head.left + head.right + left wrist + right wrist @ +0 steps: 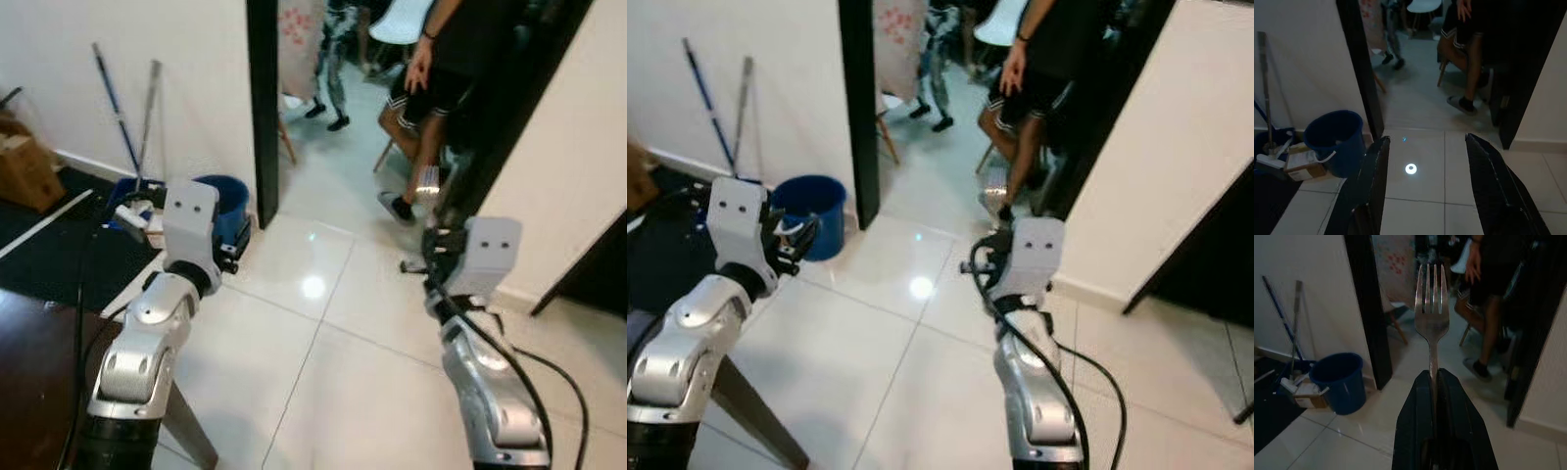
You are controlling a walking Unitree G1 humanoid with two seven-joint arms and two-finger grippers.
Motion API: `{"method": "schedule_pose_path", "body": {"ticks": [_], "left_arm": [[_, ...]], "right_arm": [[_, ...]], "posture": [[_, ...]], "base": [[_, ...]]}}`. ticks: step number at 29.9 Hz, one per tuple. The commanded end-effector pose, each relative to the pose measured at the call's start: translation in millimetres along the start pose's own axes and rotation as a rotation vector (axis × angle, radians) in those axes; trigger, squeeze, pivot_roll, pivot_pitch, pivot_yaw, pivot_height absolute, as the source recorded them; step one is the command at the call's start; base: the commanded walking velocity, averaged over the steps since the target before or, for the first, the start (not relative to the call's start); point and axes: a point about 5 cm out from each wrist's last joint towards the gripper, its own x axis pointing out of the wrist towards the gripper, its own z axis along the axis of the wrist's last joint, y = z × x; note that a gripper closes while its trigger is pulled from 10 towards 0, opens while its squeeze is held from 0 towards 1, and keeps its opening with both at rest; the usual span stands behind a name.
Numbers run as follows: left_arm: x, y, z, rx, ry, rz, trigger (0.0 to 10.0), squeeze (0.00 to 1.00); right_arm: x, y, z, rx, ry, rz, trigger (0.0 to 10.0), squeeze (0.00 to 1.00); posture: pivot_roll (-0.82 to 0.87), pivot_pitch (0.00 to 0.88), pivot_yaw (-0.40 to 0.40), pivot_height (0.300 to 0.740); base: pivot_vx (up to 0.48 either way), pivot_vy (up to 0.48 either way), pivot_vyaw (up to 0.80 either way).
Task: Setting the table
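My right gripper [1433, 374] is shut on the handle of a silver fork [1431, 318], whose tines point up and away from the fingers. In the head views that gripper [432, 247] is held out over the white tiled floor, with the fork [427, 182] glinting above it. My left gripper [1425, 181] is open with nothing between its fingers; it [231, 253] hovers in front of a blue bucket. A corner of a dark wooden table [29, 362] lies at my lower left.
A black door frame [263, 108] opens onto a room where a person [431, 78] stands. The blue bucket [225, 201], mop handles [122, 117] and a cardboard box [24, 166] stand by the left wall. A white wall [578, 147] rises on the right.
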Motion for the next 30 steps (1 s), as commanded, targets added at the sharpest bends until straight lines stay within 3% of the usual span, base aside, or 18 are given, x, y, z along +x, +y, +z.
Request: {"method": "schedule_pose_path", "body": {"ticks": [1,30], "left_arm": [[-0.5,-1.3,-2.1,0.005,0.004,0.000,10.0,0.00],[1.2,-3.5,-2.4,-0.013,-0.001,0.001,10.0,0.00]], "right_arm": [[-0.7,-4.7,-0.1,-0.011,0.001,-0.016,10.0,0.00],[0.2,-4.1,-0.5,-0.015,0.002,-0.009,10.0,0.00]], "posture": [[-0.04,0.019,0.077,0.740],[-0.04,0.020,0.071,0.740]], "base": [[0.000,0.000,-0.80],[0.000,0.000,-0.80]]}}
